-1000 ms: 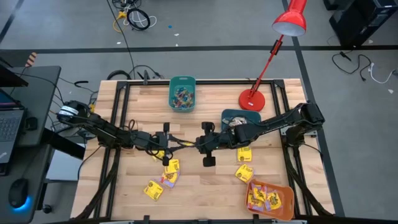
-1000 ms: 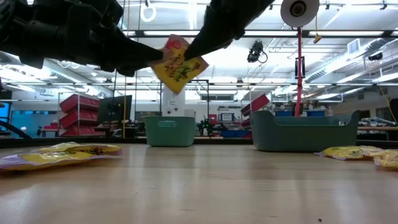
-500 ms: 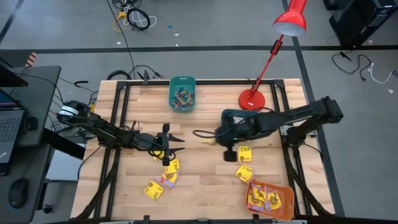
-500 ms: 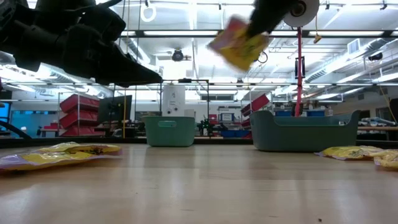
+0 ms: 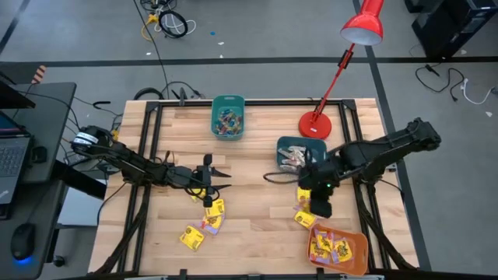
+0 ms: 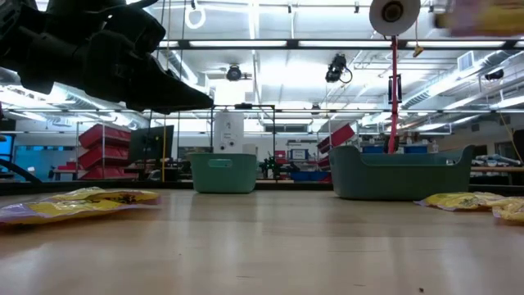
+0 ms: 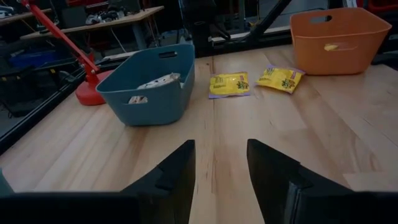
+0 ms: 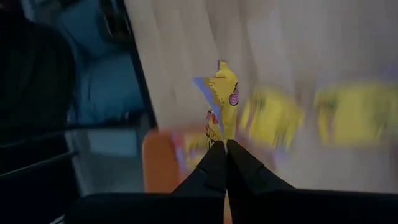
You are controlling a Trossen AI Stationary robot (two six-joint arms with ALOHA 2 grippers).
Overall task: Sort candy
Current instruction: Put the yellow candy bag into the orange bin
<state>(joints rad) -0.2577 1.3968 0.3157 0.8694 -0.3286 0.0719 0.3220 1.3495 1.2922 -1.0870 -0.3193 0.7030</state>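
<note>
- Right gripper (image 8: 225,144) is pinching a square yellow candy packet (image 8: 224,102) near the orange plastic bin (image 5: 338,247), already part-filled.
- Left gripper (image 7: 221,165) is gaping, empty; several yellow packets (image 5: 204,222) are waiting on the wooden worktop (image 5: 249,225).

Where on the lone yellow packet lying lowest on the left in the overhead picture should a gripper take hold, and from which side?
Probably from straight above, pinching across one edge or corner. The yellow packet lies flat on the table, turned at an angle and apart from its neighbours. No side offers height to grasp, so the fingers should close over its thin rim. The left gripper, open, is the nearer one.
</note>
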